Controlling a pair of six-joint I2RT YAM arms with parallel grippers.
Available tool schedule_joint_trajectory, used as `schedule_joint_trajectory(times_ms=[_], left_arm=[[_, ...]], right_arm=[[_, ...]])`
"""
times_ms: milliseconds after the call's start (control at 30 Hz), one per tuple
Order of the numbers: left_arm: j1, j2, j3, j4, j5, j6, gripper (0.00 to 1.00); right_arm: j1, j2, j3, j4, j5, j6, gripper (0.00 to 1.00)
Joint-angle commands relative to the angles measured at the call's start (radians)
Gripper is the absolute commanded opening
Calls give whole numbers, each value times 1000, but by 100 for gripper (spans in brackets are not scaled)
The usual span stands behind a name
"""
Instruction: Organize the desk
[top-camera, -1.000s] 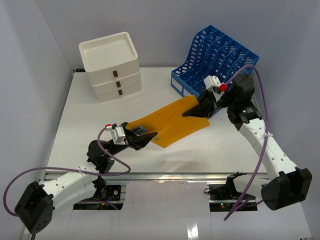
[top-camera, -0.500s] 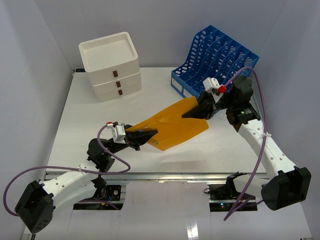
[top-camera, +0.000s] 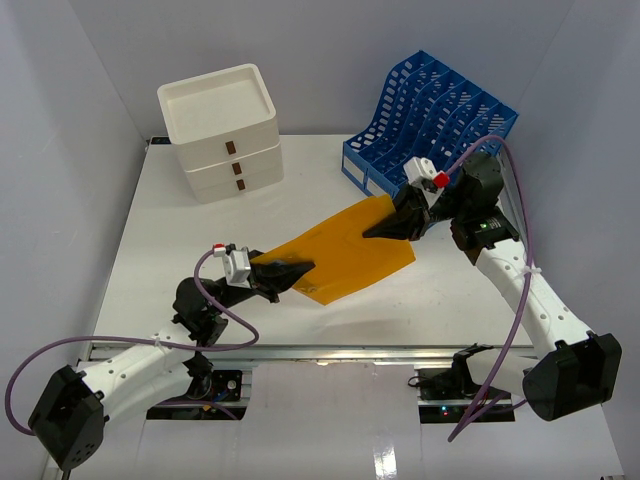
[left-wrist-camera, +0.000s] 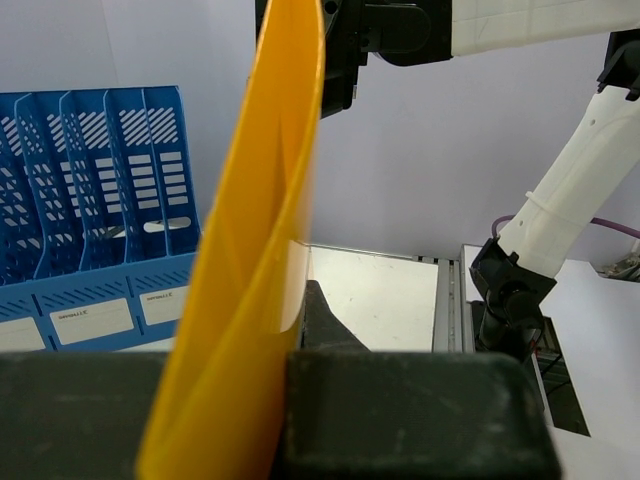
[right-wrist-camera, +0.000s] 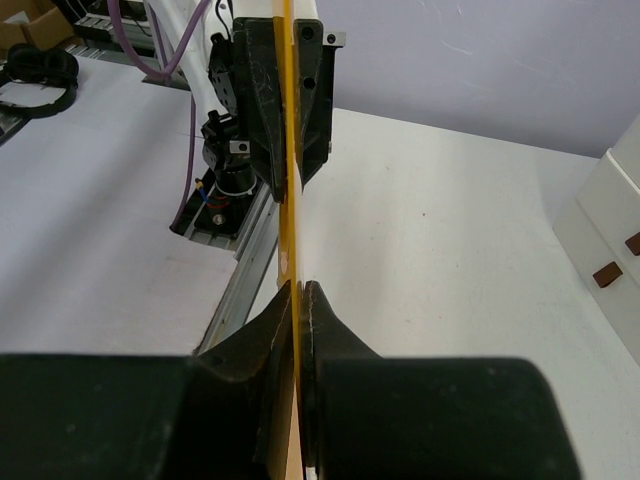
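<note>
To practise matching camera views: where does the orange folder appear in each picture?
Top view: orange folder mid-picture, slanting from lower left to upper right.
Left wrist: orange folder upright, left of centre.
Right wrist: orange folder edge-on, a thin upright line left of centre.
Shared landmark: the white desk.

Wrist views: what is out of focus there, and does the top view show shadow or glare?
Left wrist: the black left end effector is blurred, the blue slotted file rack sharp. Right wrist: the right end effector is soft, the left one sharper. Top external: the thin orange folder casts a faint shadow on the white desk; its metal rail glares.
</note>
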Motion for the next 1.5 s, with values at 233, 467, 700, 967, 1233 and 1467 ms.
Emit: schedule_joint_trajectory(times_ms=[233, 467, 700, 967, 1233, 1467], left_arm=[[1, -32, 21, 62, -17, -61, 0], [1, -28, 25, 43, -12, -87, 0], [1, -39, 30, 37, -18, -96, 0], [1, -50, 23, 35, -27, -98, 0], [1, -77, 40, -4, -29, -108, 0], [1, -159, 78, -184, -115, -67, 0]], right_arm=[[18, 14, 1, -177, 53, -141, 8], [23, 20, -1, -224, 71, -189, 8], [27, 20, -8, -252, 79, -196, 8], [31, 12, -4, -252, 86, -193, 8], [31, 4, -28, -243, 90, -194, 16], [31, -13, -54, -304, 148, -268, 63]])
